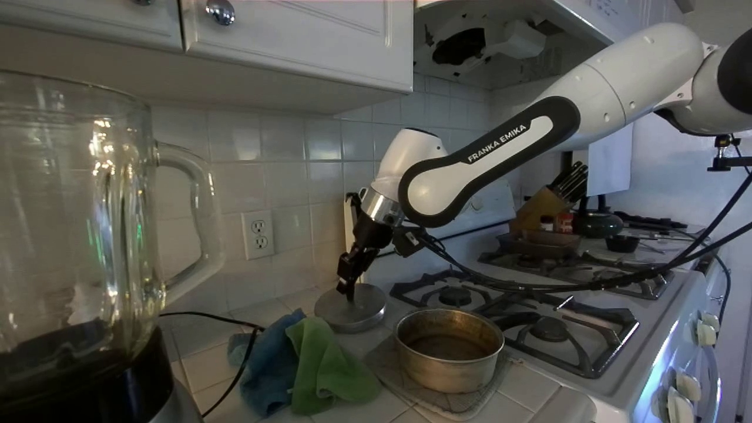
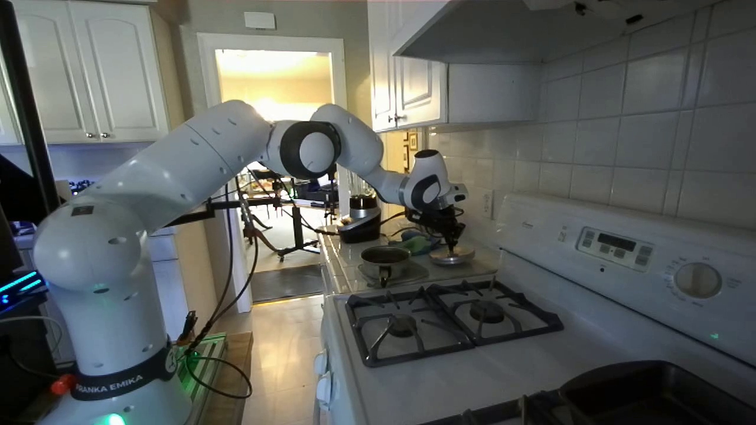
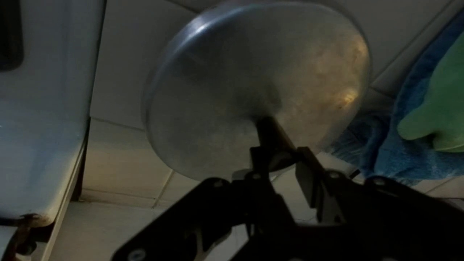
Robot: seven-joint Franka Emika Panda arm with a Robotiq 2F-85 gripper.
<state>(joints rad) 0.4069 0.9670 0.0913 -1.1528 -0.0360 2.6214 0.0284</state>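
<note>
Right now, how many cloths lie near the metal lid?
2: a blue cloth beside the lid and a green cloth partly over the blue. More may be hidden underneath.

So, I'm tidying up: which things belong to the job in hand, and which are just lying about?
Job in hand: claw; metal lid, gripped by its dark knob.

Seemingly lying about: blue towel; green cloth; blender; knife block; perhaps the pot.
</note>
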